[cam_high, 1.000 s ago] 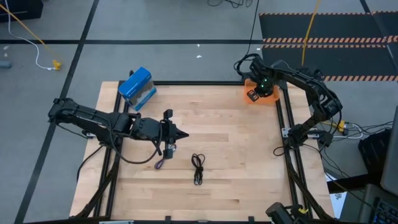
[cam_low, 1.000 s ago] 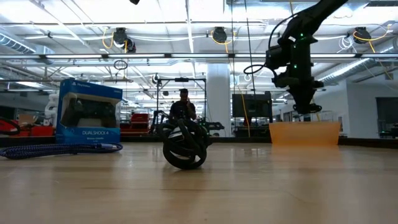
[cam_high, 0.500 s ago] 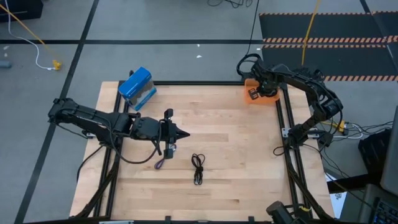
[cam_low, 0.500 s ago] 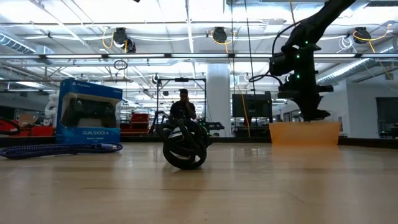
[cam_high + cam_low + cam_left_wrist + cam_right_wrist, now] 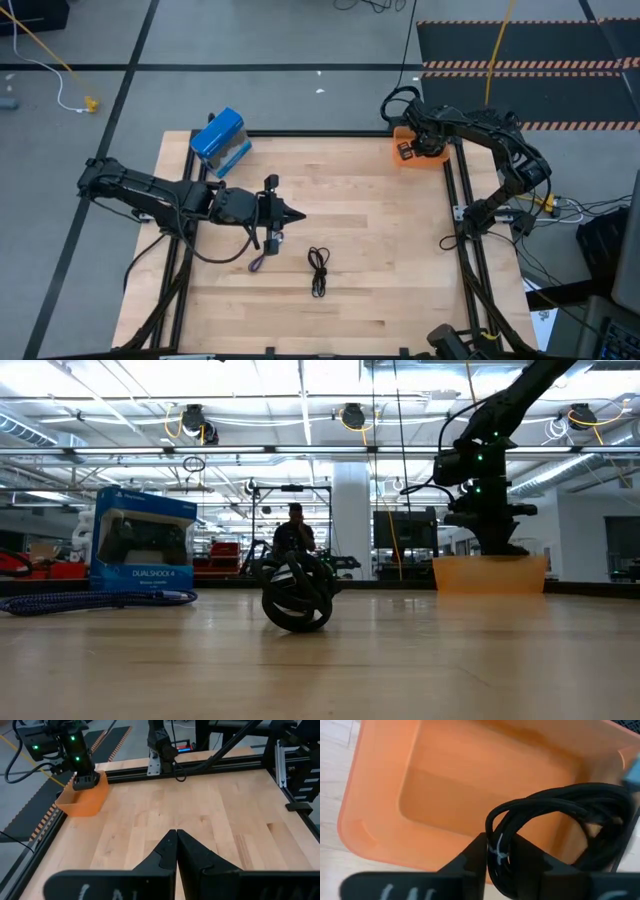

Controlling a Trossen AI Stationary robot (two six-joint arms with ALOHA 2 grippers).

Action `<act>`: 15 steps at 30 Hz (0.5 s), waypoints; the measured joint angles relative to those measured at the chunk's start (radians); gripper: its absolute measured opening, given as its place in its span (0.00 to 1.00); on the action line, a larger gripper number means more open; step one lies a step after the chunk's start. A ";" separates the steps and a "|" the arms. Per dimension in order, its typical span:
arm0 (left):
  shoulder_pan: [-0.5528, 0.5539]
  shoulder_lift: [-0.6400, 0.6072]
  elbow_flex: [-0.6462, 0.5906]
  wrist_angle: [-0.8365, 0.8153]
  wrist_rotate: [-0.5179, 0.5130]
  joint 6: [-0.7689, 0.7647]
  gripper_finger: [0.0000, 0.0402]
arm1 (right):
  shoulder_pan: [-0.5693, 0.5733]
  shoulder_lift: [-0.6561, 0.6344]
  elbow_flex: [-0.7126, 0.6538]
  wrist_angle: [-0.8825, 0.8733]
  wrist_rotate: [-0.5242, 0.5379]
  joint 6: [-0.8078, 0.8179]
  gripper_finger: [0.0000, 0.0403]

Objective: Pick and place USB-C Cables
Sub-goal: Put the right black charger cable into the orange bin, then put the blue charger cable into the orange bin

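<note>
R tool (image 5: 497, 851): over orange bin (image 5: 445, 785) at far R corner; fingers pinch coiled black cable (image 5: 560, 825) | L tool (image 5: 176, 851): shut, empty, mid-surface (image 5: 380, 260) | folded black cable (image 5: 319, 270) on surface

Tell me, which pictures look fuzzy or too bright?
Right wrist view: the black coiled cable and orange bin look soft and blurry up close. Low view: the ceiling lights glare white, and the near wooden table is blurred. High view: even light, sharp.
</note>
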 joint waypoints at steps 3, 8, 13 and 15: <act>0.000 0.000 0.000 0.000 0.000 0.000 0.02 | 0.000 0.000 0.000 0.000 0.000 0.001 0.25; 0.000 0.000 0.000 0.000 0.000 0.000 0.02 | 0.000 0.000 0.000 0.000 -0.002 0.018 0.36; 0.000 0.000 0.000 0.000 0.000 0.000 0.02 | 0.015 -0.020 0.000 0.000 -0.002 0.006 0.42; 0.000 0.000 0.000 0.000 0.000 0.001 0.02 | 0.031 -0.045 0.000 -0.001 -0.004 0.001 0.43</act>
